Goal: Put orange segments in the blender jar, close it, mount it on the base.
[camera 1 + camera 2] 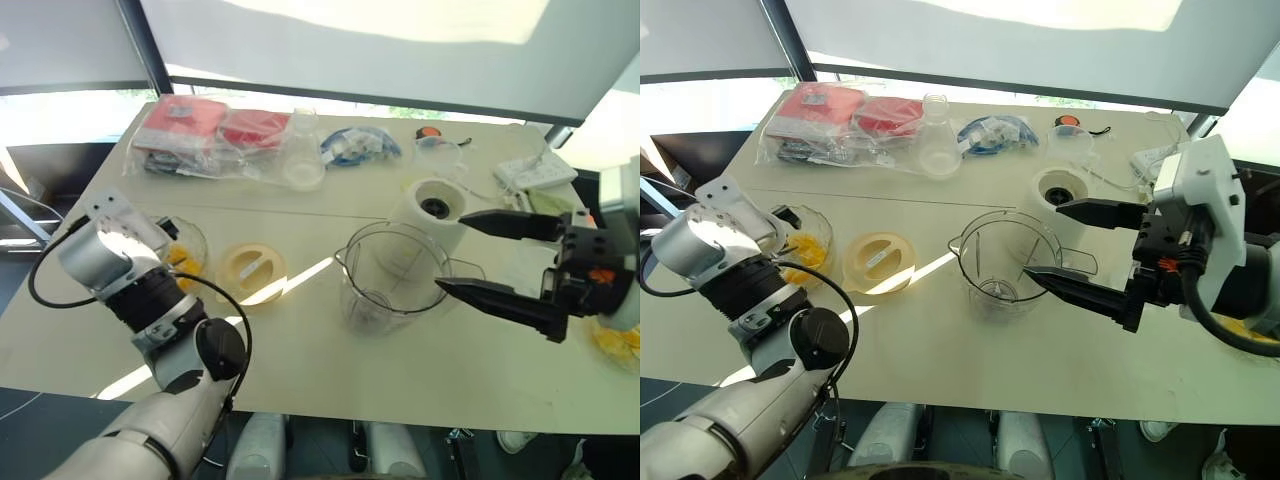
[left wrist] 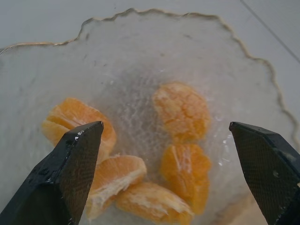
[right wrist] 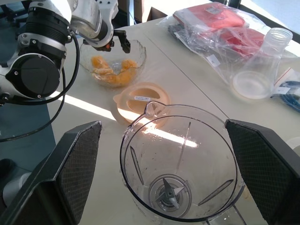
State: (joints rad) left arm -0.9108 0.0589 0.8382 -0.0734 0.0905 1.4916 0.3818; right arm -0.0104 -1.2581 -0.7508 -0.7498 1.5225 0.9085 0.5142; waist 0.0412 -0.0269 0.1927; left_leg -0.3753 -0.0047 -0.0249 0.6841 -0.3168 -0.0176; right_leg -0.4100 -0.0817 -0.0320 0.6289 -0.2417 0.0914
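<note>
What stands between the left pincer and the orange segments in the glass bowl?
Nothing visible. The left pincer hangs open just above the glass bowl, and the orange segments lie uncovered between its fingers. The blender jar is open too; its lid lies on the table beside the bowl.

On my table point(image 1: 330, 385): blender jar point(image 1: 392, 278) at centre, base point(image 1: 436, 207) just behind it to the right, lid point(image 1: 251, 272) to its left. Further left, bowl point(image 3: 114, 65) w/ orange segments point(image 2: 180, 140) in it. At the back edge: flask point(image 1: 303, 150), bagged packs point(image 1: 205, 135) to its left.
</note>
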